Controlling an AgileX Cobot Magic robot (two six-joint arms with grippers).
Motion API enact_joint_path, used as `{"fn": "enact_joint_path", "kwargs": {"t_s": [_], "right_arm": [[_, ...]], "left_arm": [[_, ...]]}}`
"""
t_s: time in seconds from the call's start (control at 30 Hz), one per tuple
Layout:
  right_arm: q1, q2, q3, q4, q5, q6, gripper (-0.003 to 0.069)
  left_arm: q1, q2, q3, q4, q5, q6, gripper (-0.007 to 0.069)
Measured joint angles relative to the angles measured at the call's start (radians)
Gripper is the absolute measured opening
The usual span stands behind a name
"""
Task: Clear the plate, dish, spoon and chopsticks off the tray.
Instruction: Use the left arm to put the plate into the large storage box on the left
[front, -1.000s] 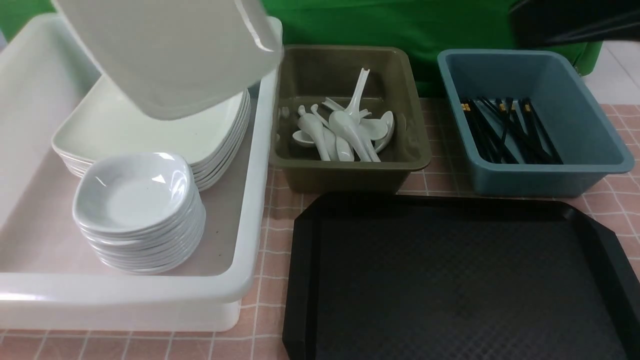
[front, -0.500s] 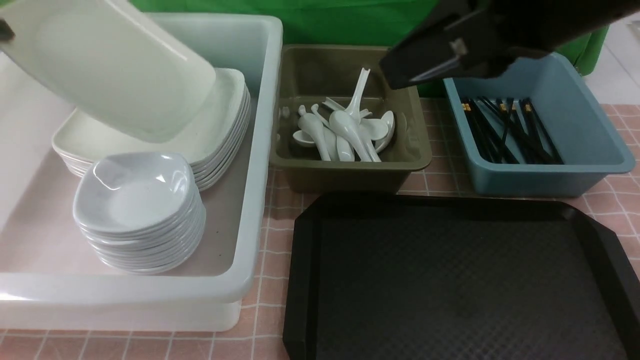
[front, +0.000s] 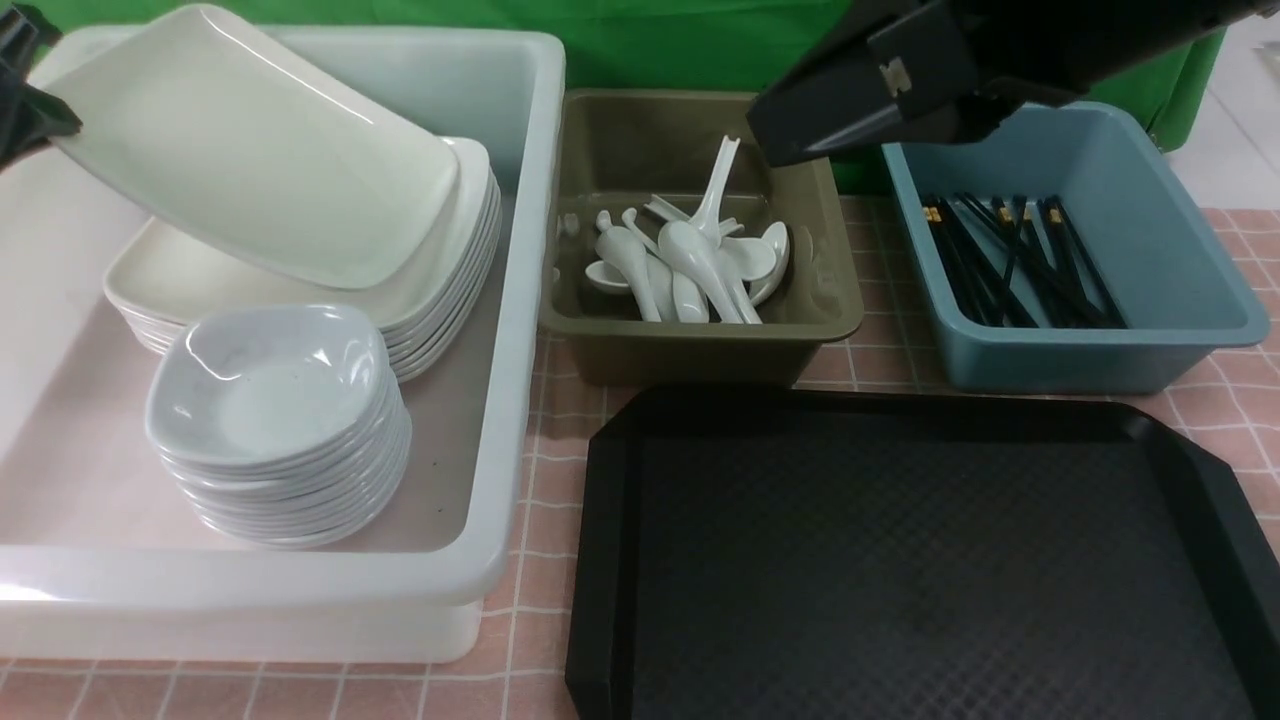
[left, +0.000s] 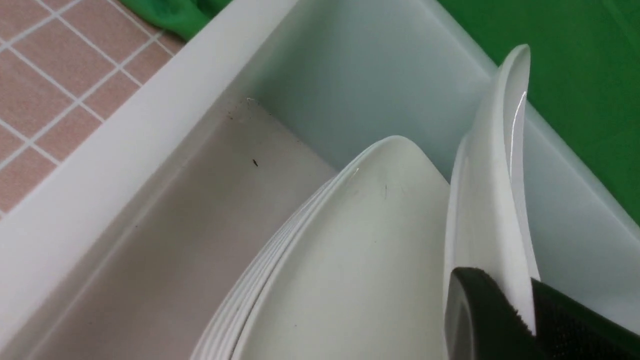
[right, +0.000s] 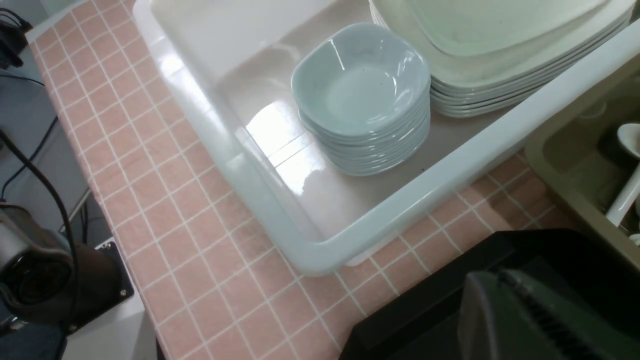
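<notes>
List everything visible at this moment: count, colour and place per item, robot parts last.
plate: one, white, tilted over the plate stack, gripped at its edge
plate stack: several, white, in the white tub
white tub: one, on the table's left
dishes: one stack, white, front of that tub
olive tub: one, centre, holding white spoons
blue tub: one, right, holding black chopsticks
tray: one, black, bare, front right
table: pink tiled
left gripper: black, shut on plate
right gripper: black, shut, above the olive tub
</notes>
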Motion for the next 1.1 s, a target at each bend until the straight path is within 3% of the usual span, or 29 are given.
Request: {"fn": "enact_joint_path", "kwargs": {"t_s": [0.3,0.47,0.67,0.83,1.03,1.1], "right_arm": [[0.000,0.000,0.000,0.000,0.003,0.000,0.0030],[0.000,0.000,0.000,0.001,0.004,0.003,0.0030],[0.000,0.000,0.000,0.002,0.004,0.003,0.0030],[0.000,0.000,-0.022,0.002,0.004,0.025,0.0030],[0.000,-0.004,-0.083,-0.018,0.035,0.054,0.0030],[0.000,-0.014,-0.125,-0.104,0.057,0.122,0.0030]], "left_arm": [[-0.011,0.042,0.000,0.121,0.028,-0.011,0.0050],[-0.017,0.062,0.000,0.259,0.067,-0.083,0.0167],[-0.017,0.069,0.000,0.384,0.082,-0.107,0.0383],[-0.016,0.049,-0.013,0.410,0.105,-0.109,0.0472],[-0.016,0.042,-0.110,0.418,0.293,-0.108,0.0439],[-0.028,0.035,-0.203,0.419,0.473,-0.076,0.0297]]}}
